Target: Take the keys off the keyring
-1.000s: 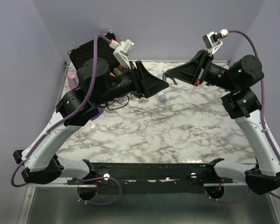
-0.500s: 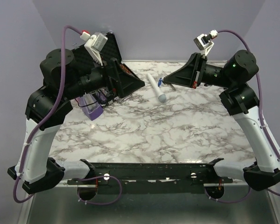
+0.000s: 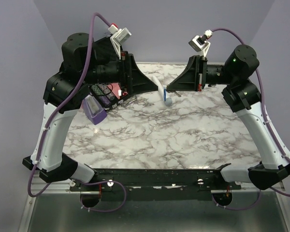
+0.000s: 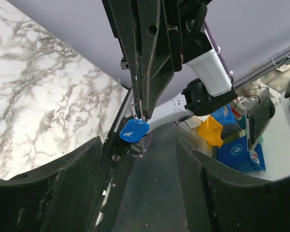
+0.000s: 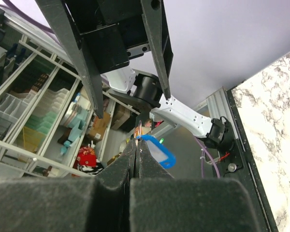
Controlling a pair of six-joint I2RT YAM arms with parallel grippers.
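Note:
The keyring [image 5: 141, 129] is a thin metal loop with a bright blue tag [image 5: 158, 152], and it is pinched in the tips of my right gripper [image 5: 137, 144], which is shut on it. In the top view the right gripper [image 3: 169, 89] is raised over the far middle of the table, with the blue tag [image 3: 165, 94] hanging below it. In the left wrist view the tag [image 4: 134, 130] dangles just ahead of my left gripper [image 4: 142, 151]. That gripper is open with nothing between its fingers. Its tips [image 3: 153, 88] face the right gripper. The keys do not show clearly.
A white wand [image 3: 157, 80] lies on the marble table [image 3: 183, 140] under the two grippers. A purple metronome [image 3: 94, 110] stands at the left, beside a black case [image 3: 104, 92] of small parts. Lavender walls close in the back and both sides.
The left arm pulled back to the left from the right gripper, then turned toward it again, uncovering the metronome. The right gripper shifted slightly left and lower, still shut.

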